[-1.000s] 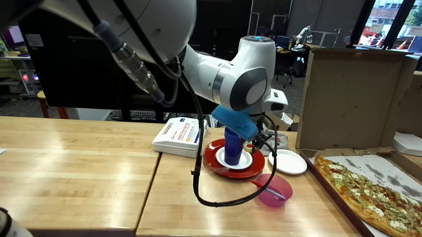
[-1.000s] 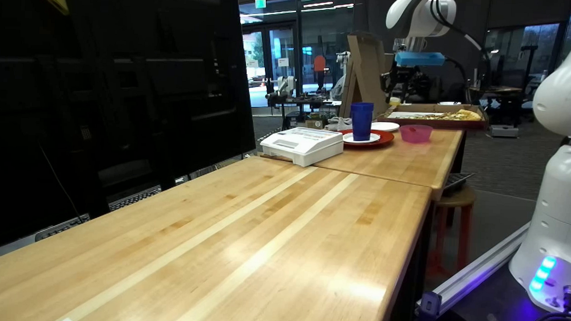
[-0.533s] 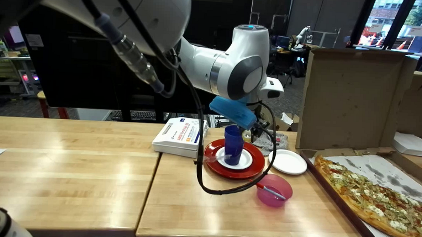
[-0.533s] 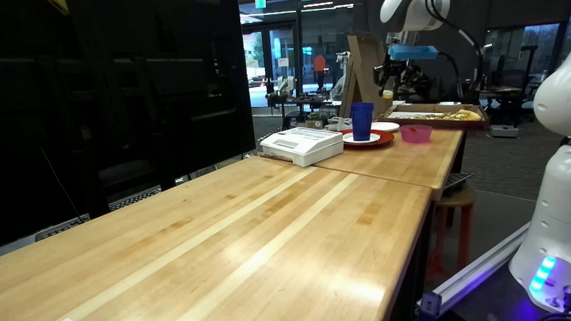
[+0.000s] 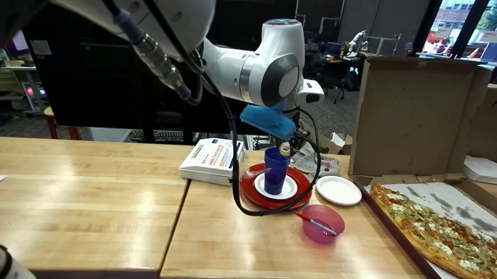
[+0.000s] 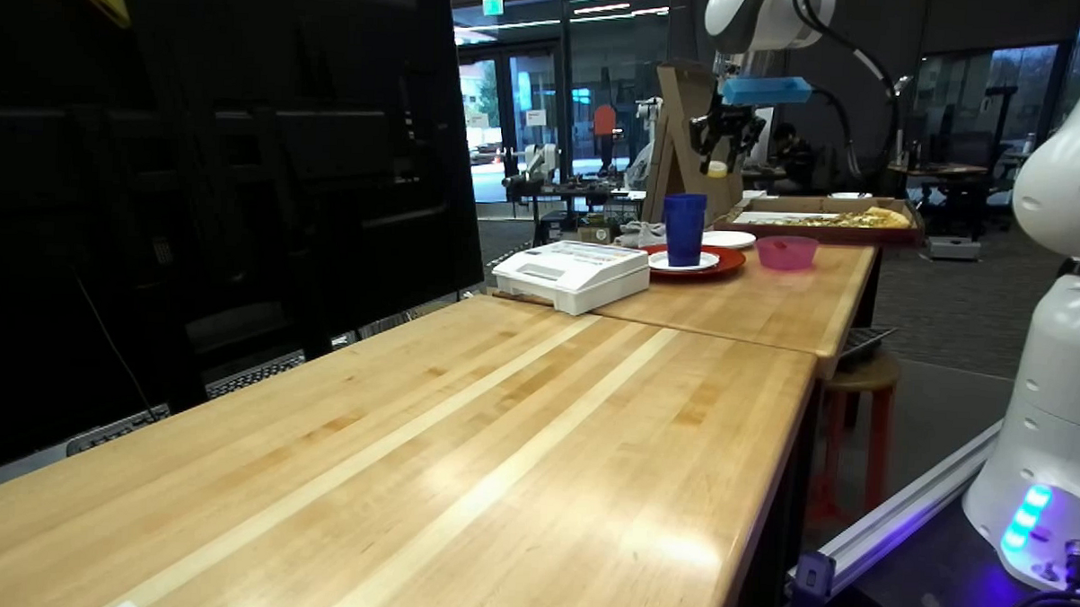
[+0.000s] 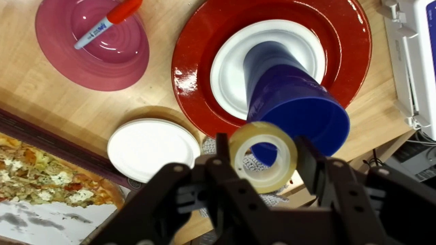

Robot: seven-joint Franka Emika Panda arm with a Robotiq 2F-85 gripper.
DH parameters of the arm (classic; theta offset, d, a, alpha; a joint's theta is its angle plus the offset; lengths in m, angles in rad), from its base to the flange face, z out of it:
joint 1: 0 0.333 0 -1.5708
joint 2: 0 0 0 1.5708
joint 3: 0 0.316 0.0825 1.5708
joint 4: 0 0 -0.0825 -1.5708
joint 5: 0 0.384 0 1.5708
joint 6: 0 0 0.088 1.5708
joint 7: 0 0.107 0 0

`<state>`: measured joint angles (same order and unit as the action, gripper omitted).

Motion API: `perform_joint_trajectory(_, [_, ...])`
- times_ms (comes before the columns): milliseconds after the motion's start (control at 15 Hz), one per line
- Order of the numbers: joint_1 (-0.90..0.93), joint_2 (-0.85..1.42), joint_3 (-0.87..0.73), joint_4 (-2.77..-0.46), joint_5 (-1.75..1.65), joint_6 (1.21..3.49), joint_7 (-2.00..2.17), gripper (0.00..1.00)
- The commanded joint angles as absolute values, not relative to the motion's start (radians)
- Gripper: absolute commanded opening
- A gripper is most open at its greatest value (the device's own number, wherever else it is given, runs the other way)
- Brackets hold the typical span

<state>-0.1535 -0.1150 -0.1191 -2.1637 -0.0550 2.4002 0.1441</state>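
The claw is clamped on a tape roll, a finger against either side. The tape roll is held aloft near the rim of a blue cup, which stands upright on a small white plate atop a red plate. As I judge it, the step in hand is a carry; the next move calls for a steady pinch and clearance from that rim. Farther out on the desk, a red-capped marker rests in a pink bowl, and a second white plate lies just beside the open pizza box. The wrist view overlaps tape roll and blue cup; an exterior view shows a gap between the tape roll and the blue cup. The wrist view crops the first aid kit, whose label is legible in an exterior view.
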Motion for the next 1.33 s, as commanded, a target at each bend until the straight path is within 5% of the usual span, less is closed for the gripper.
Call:
perform_joint_trajectory(0, [-0.14, -0.125, -0.111, -2.148, -0.066, 2.377, 0.131, 0.25])
perform_joint_trajectory(1267, [-0.111, 0.018, -0.106, -1.982, -0.05, 2.261, 0.062, 0.25])
